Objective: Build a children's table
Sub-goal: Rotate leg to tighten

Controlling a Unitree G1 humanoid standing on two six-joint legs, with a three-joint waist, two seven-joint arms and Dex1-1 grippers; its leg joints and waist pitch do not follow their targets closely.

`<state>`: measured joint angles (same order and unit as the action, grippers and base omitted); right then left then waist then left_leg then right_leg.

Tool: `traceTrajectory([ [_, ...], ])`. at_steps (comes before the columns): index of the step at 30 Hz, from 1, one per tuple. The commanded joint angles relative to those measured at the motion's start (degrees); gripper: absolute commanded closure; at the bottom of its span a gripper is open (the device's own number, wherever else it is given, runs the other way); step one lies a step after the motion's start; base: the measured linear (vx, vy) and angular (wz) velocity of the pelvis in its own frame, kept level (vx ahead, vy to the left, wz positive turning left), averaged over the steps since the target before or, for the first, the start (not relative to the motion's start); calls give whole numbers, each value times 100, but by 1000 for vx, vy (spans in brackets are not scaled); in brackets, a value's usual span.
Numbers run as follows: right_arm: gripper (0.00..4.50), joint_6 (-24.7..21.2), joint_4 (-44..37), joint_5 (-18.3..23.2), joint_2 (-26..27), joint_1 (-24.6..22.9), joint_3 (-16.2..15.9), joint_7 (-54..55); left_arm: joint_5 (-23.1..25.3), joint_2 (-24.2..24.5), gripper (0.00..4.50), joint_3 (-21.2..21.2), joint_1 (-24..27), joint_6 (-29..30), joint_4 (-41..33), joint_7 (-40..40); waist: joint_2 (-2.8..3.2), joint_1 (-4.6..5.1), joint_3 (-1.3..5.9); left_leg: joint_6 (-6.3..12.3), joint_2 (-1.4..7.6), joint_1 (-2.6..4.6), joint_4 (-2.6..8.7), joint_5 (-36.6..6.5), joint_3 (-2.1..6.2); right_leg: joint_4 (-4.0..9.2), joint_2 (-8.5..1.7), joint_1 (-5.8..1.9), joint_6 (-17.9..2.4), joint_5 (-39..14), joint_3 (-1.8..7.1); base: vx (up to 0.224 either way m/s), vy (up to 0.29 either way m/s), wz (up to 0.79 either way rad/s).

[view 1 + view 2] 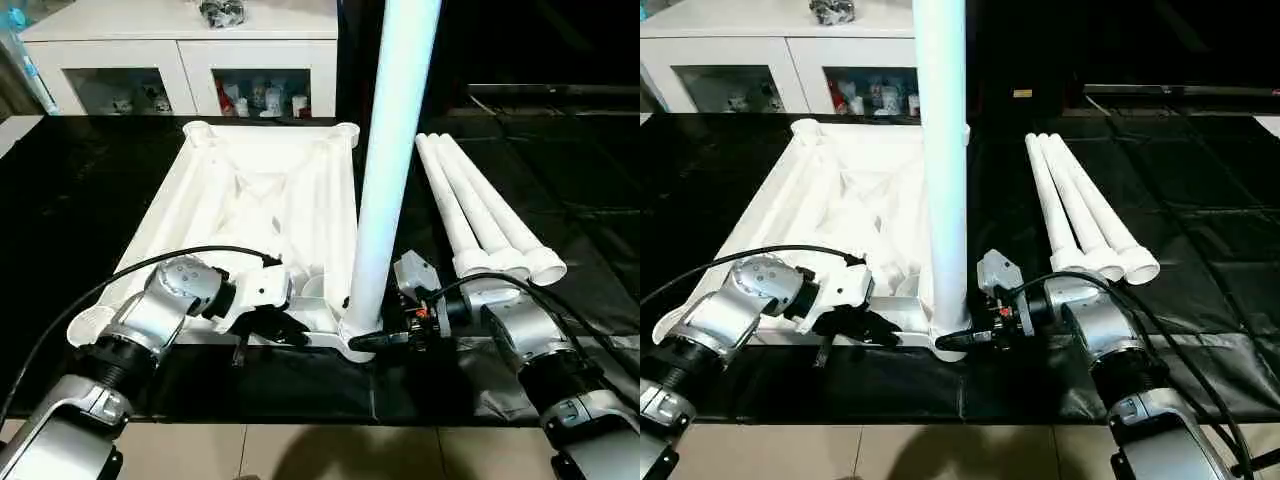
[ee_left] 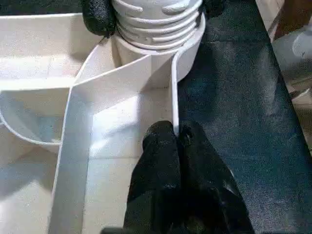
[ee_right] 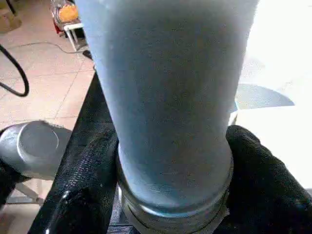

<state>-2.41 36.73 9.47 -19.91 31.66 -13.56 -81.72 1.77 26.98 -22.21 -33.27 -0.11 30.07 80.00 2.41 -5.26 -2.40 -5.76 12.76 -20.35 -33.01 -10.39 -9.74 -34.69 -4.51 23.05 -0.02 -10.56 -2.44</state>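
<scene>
the bench [image 1: 80,190], draped in glossy black sheeting, carries the white table top [image 1: 250,200] upside down at centre, ribs showing. one leg [image 1: 395,150] stands upright in its corner socket at five o'clock; three spare legs [image 1: 485,215] lie together at three o'clock. the left tool [image 2: 178,146] is clenched on the top's thin rim. the right tool [image 3: 170,190] clasps the upright leg's base. beyond, at twelve o'clock, stands a white glass-door cabinet [image 1: 180,60]; pale floor tiles [image 1: 300,450] lie at six.

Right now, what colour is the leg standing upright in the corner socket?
White; the upright leg shows best in the left eye view.
</scene>
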Motion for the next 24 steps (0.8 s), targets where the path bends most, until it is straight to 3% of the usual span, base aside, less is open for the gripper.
traceTrajectory([
  [1, 175, -279, -176, 249, 167, -106, 128, 150, 72, -193, 450, -158, 54, 296, 129, -136, 56, 40, 359, 215, 2, 31, 337, -1308, -75, 319, -202, -307, -1670, -419, 133, 0, 0, 0],
  [4, 175, -380, -374, 209, 379, -313, 171, 678, -17, -436, 450, 75, 20, 642, 164, -661, 37, 36, 330, 138, -5, 31, 361, -1462, -68, 355, -206, -308, -1571, -762, 135, 0, 0, 0],
  [5, 175, -431, -440, 166, 516, -394, 197, 1013, -44, -560, 450, 185, 1, 824, 165, -951, 58, 46, 302, 80, -14, 48, 378, -1701, -62, 399, -215, -289, -1475, -1230, 132, 0, 0, 0],
  [6, 175, -486, -486, 138, 754, -468, 258, 1479, -51, -727, 450, 318, -20, 1039, 130, -1356, 36, 67, 285, 46, -14, 47, 394, -1801, -61, 421, -213, -290, -1397, -1456, 135, 0, 0, 0],
  [7, 175, -562, -470, 122, 1007, -507, 333, 1949, -82, -899, 450, 456, -33, 1321, 66, -1731, 65, 77, 270, -37, -26, 80, 403, -1958, -44, 463, -234, -256, -1250, -1959, 139, -53, -4, -4],
  [8, 175, -652, -420, 124, 1262, -521, 418, 2379, -99, -1063, 450, 584, -50, 1559, 11, -2075, 29, 112, 271, -91, -46, 75, 411, -1986, -23, 506, -252, -263, -1082, -2356, 133, -53, -4, -4],
  [9, 175, -710, -257, 88, 1609, -477, 530, 2992, -64, -1266, 450, 696, -60, 1814, -72, -2502, 6, 166, 261, -133, -63, 27, 428, -1869, -8, 513, -248, -272, -931, -2578, 126, -54, -3, -7],
  [11, 175, -706, -161, 48, 1745, -439, 557, 3235, -44, -1349, 450, 726, -53, 1920, -120, -2656, 4, 249, 260, -87, -86, 35, 419, -1953, 14, 588, -253, -241, -745, -3013, 101, 0, 0, 0],
  [12, 175, -718, -146, 14, 1809, -431, 570, 3349, -30, -1389, 450, 740, -42, 1993, -164, -2724, 50, 253, 259, -64, -94, 35, 418, -1963, 19, 604, -253, -230, -712, -3075, 100, 0, 0, 0],
  [14, 175, -649, 129, -93, 2079, -294, 686, 3972, 47, -1670, 450, 872, -60, 2318, -268, -3250, 18, 307, 256, -11, -87, 51, 406, -2068, 13, 635, -232, -183, -698, -3080, 96, 0, 0, 0],
  [18, 175, -592, 583, -235, 2324, -60, 856, 4807, 107, -2074, 450, 1050, -145, 2676, -403, -3918, 43, 362, 251, 13, -92, 18, 417, -2071, 28, 627, -224, -180, -710, -3024, 78, 0, 0, 0],
  [21, 175, -672, 555, -328, 2403, -79, 958, 4965, 180, -2161, 450, 1042, -137, 2867, -555, -4063, 35, 355, 274, 68, -82, 16, 424, -2034, 23, 620, -209, -184, -768, -2670, 91, 0, 0, 0],
  [22, 175, -674, 539, -344, 2406, -94, 966, 4991, 193, -2150, 450, 1023, -124, 2889, -581, -4070, 45, 347, 292, 101, -75, -9, 434, -1905, 20, 580, -201, -214, -886, -2246, 99, 0, 0, 0],
  [24, 175, -615, 525, -369, 2371, -121, 949, 4993, 206, -2108, 450, 1005, -80, 2913, -624, -4085, 55, 350, 295, 104, -67, -18, 435, -1853, 14, 559, -199, -223, -967, -1996, 105, 0, 0, 0],
])
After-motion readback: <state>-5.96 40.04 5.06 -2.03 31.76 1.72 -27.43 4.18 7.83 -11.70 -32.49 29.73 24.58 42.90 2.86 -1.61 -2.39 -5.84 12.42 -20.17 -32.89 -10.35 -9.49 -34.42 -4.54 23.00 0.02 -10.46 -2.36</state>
